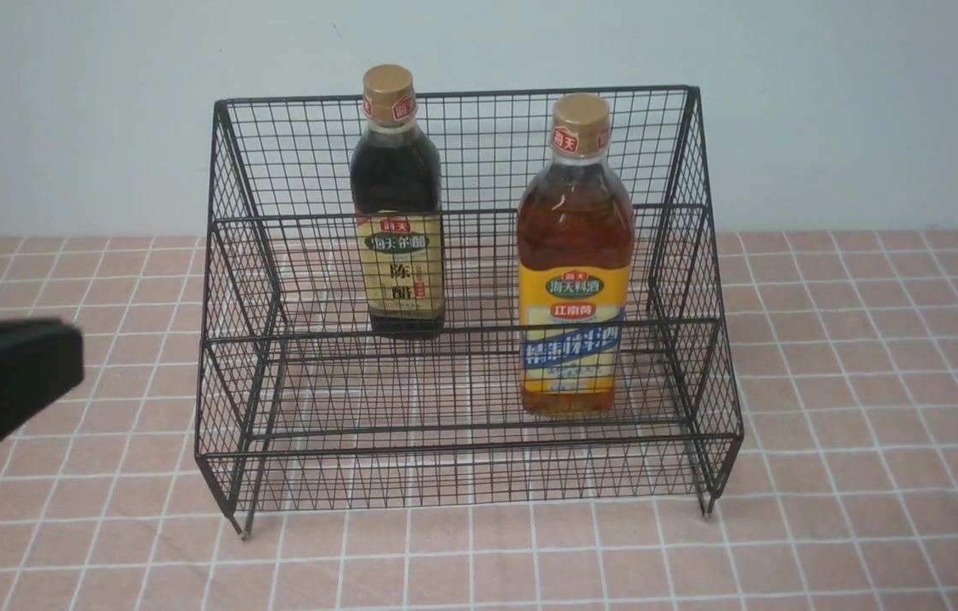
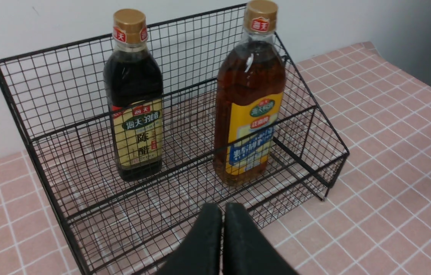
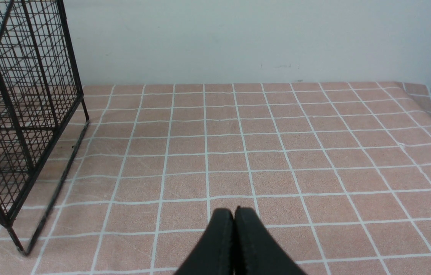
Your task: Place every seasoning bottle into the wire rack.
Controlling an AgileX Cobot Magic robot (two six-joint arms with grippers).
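The left gripper (image 2: 223, 214) is seen nearest the lens with its jaws pressed together and nothing held, poised clear of the wire rack (image 2: 184, 183), whose front edge lies just ahead of the fingertips. Beyond that gripper, the dark bottle (image 2: 135, 110) is stood upright on the upper tier and the amber bottle (image 2: 247, 110) upright on the lower tier. The right gripper (image 3: 234, 221) is likewise closed and empty above the tablecloth (image 3: 276, 160), with the rack's end well off to its side.

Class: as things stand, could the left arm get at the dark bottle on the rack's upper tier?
Probably yes: the dark bottle stands upright in the open-topped wire rack, neck above the front rails, and the shut left gripper holds nothing.
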